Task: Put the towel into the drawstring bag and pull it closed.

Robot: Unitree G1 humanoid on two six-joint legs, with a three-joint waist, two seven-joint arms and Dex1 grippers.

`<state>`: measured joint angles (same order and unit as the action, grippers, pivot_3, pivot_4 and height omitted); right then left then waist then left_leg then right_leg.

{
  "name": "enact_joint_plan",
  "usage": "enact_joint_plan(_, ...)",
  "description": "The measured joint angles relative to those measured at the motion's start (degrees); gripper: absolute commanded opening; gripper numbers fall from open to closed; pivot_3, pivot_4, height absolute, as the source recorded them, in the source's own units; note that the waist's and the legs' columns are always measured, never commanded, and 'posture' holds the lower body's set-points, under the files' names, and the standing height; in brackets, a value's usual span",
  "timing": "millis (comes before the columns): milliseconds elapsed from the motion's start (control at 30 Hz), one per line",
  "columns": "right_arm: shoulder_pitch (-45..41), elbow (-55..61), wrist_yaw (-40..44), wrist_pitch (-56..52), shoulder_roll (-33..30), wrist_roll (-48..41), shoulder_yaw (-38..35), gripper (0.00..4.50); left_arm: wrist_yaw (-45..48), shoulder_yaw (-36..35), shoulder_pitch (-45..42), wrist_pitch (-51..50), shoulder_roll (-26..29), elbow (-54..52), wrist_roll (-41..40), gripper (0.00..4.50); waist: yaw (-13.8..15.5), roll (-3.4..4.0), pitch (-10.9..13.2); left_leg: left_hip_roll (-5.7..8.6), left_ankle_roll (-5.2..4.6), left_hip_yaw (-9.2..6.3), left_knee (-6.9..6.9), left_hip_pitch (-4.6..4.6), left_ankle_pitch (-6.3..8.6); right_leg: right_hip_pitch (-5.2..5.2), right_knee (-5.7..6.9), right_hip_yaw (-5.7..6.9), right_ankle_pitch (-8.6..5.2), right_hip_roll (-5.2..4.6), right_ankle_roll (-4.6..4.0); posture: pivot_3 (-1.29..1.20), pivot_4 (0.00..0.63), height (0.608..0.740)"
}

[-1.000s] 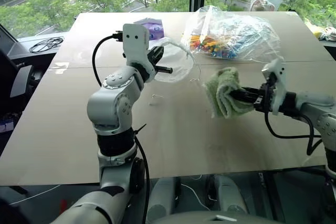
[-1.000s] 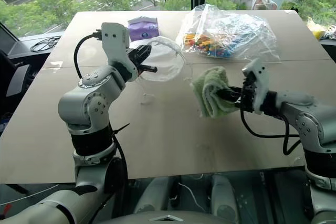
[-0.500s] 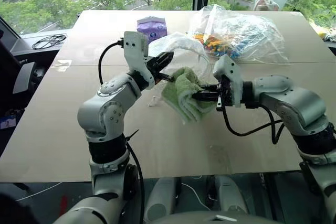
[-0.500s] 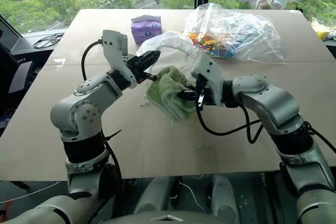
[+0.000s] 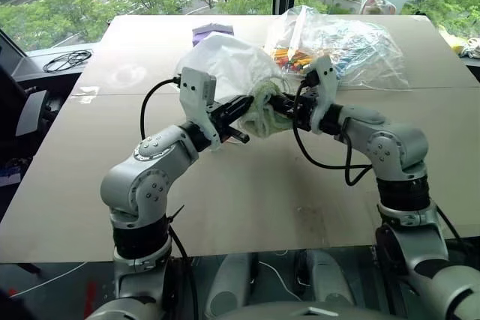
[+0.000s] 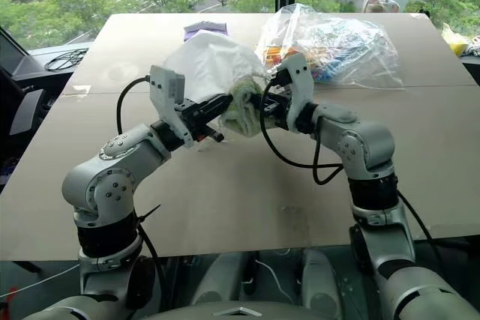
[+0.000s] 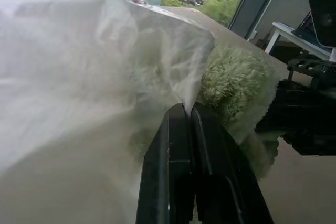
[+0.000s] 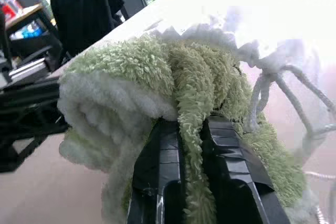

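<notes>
The right pincer [image 8: 191, 135] is clamped on a fold of the towel [image 8: 157, 82], whose far edge sits at the mouth of the drawstring bag [image 5: 221, 65]. The left pincer [image 7: 188, 124] pinches the bag's rim tight, holding the bag above the middle of the counter [image 5: 247, 200]. White cords [image 8: 273, 90] hang beside the towel.

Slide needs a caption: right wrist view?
Right hand pushing green towel into the white drawstring bag.

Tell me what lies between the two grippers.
In the eye views, the towel, at the drawstring bag's mouth, lies between the left gripper and right gripper.
</notes>
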<state>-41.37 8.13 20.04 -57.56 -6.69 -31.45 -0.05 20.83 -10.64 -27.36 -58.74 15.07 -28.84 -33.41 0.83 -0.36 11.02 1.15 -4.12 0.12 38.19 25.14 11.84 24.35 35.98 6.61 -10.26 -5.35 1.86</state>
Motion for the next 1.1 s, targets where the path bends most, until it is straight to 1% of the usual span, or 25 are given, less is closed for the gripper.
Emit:
enact_joint_plan(67, 0.0, -0.3, -2.0, -0.7, 1.4, 0.0, -0.5, 0.04, -0.4, 0.1, 0.0, 0.0, -0.5, 0.0, -0.5, 0.0, 0.1, 0.01, 0.0, 0.01, 0.0, 0.0, 0.0, 0.0, 0.0, 0.01, 0.0, -0.09, 0.0, 0.22, 0.0, 0.0, 0.15, 0.74)
enact_joint_plan(167, 0.7, -0.2, -3.9, -0.6, 2.3, 0.8, -0.6, 0.04, -1.0, 0.6, -0.1, 0.0, -1.1, 0.0, -1.0, 0.0, 0.1, 0.01, 0.0, 0.02, 0.0, 0.03, 0.0, -0.02, 0.0, 0.0, -0.02, -0.22, 0.0, 0.28, 0.0, 0.0, 0.15, 0.74)
enact_joint_plan(233, 2.8, 0.0, -3.5, 0.5, 0.0, 3.1, 2.8, 0.04, -1.2, 1.5, -0.4, 0.0, -1.6, 0.0, -1.8, 0.0, 0.1, 0.02, 0.0, 0.03, -0.01, 0.05, 0.0, -0.02, 0.0, 0.01, -0.04, -0.25, -0.01, 0.28, 0.0, 0.0, 0.15, 0.74)
enact_joint_plan(300, 4.7, -0.1, -3.7, 0.4, 0.5, 3.4, 3.5, 0.04, -1.4, 1.5, -0.7, 0.1, -2.1, 0.0, -2.8, 0.0, -0.1, 0.02, 0.0, 0.01, -0.01, 0.15, -0.01, -0.02, 0.0, 0.06, -0.03, -0.36, -0.01, 0.3, 0.0, 0.0, 0.15, 0.74)
enact_joint_plan(433, 3.5, -0.3, -8.0, -0.9, 7.0, -1.1, -5.0, 0.04, -2.6, 1.6, -0.7, 0.1, -3.3, 0.0, -4.6, 0.0, -0.3, 0.02, 0.0, -0.14, -0.01, 0.45, -0.07, -0.09, 0.0, 0.29, 0.26, -0.79, 0.0, 0.39, 0.0, 0.0, 0.15, 0.74)
enact_joint_plan(533, 0.8, -2.0, -14.2, -1.7, 13.5, -8.1, -15.4, 0.04, -3.7, 1.5, -0.5, 0.1, -3.7, 0.0, -5.8, 0.0, -0.2, 0.02, 0.0, -0.21, -0.01, 0.56, -0.07, -0.21, 0.0, 0.29, 0.38, -0.98, 0.0, 0.46, -0.01, 0.0, 0.15, 0.74)
enact_joint_plan(600, -0.1, -3.1, -18.7, -2.0, 14.3, -14.5, -20.8, 0.04, -3.9, 1.9, 0.3, 0.4, -4.0, -0.2, -6.3, 0.0, 0.0, 0.02, 0.0, -0.21, -0.02, 0.68, -0.08, -0.28, 0.0, 0.29, 0.42, -1.05, -0.01, 0.45, -0.02, 0.0, 0.15, 0.74)
enact_joint_plan(633, -0.2, -4.1, -22.7, -2.0, 14.4, -19.8, -24.4, 0.04, -4.6, 1.7, 1.1, 0.7, -4.8, 0.0, -6.5, 0.0, 0.0, 0.02, 0.0, -0.19, -0.02, 0.74, -0.08, -0.27, 0.01, 0.29, 0.4, -1.12, -0.01, 0.44, -0.02, 0.0, 0.15, 0.74)
enact_joint_plan(700, -0.2, -6.3, -30.5, -0.6, 14.5, -28.2, -28.5, 0.04, -5.9, 1.2, 1.2, 2.0, -7.8, 1.7, -7.1, 0.0, -0.1, 0.02, 0.0, -0.16, -0.05, 0.9, -0.08, -0.27, 0.02, 0.32, 0.32, -1.27, -0.01, 0.44, -0.03, 0.0, 0.15, 0.74)
enact_joint_plan(733, -0.2, -6.6, -31.6, -0.3, 14.5, -29.4, -28.7, 0.04, -6.0, 1.2, 1.1, 2.3, -8.3, 2.1, -7.2, 0.0, -0.1, 0.02, 0.0, -0.16, -0.06, 0.94, -0.07, -0.27, 0.02, 0.32, 0.32, -1.29, -0.01, 0.44, -0.04, 0.0, 0.15, 0.74)
enact_joint_plan(800, -0.2, -8.3, -38.3, 2.1, 14.6, -36.0, -29.1, 0.04, -6.0, 2.8, 0.0, 4.6, -9.1, 5.4, -6.2, 0.0, -0.3, 0.02, 0.0, -0.17, -0.08, 1.02, -0.09, -0.28, 0.03, 0.37, 0.33, -1.37, -0.02, 0.47, -0.05, 0.0, 0.15, 0.74)
enact_joint_plan(867, -0.2, -9.4, -42.5, 4.2, 14.6, -39.9, -29.1, 0.04, -5.9, 4.0, -0.9, 6.4, -9.4, 7.7, -4.8, 0.0, -0.4, 0.02, 0.0, -0.2, -0.09, 1.03, -0.14, -0.28, 0.02, 0.4, 0.34, -1.39, -0.01, 0.5, -0.04, 0.0, 0.15, 0.74)
enact_joint_plan(900, -0.2, -10.5, -46.7, 6.8, 14.6, -43.7, -28.9, 0.04, -5.8, 5.1, -1.8, 8.4, -10.0, 10.4, -3.7, 0.0, -0.4, 0.02, 0.0, -0.23, -0.09, 1.03, -0.18, -0.29, 0.02, 0.41, 0.34, -1.47, -0.01, 0.55, -0.03, 0.0, 0.15, 0.74)
enact_joint_plan(933, -0.2, -11.3, -49.0, 8.7, 14.6, -45.5, -28.5, 0.04, -5.7, 5.7, -2.5, 9.6, -10.8, 12.1, -3.0, 0.0, -0.4, 0.02, 0.0, -0.25, -0.09, 1.04, -0.2, -0.27, 0.02, 0.42, 0.33, -1.54, 0.0, 0.58, -0.02, 0.0, 0.15, 0.74)
enact_joint_plan(1100, -0.2, -13.7, -56.5, 16.0, 14.6, -52.6, -23.7, 0.04, -3.0, 8.5, -6.8, 14.7, -13.9, 18.7, -2.1, 0.0, -0.6, 0.02, 0.0, -0.3, -0.14, 1.22, -0.24, -0.24, 0.05, 0.49, 0.28, -1.71, 0.0, 0.65, -0.01, 0.0, 0.15, 0.74)
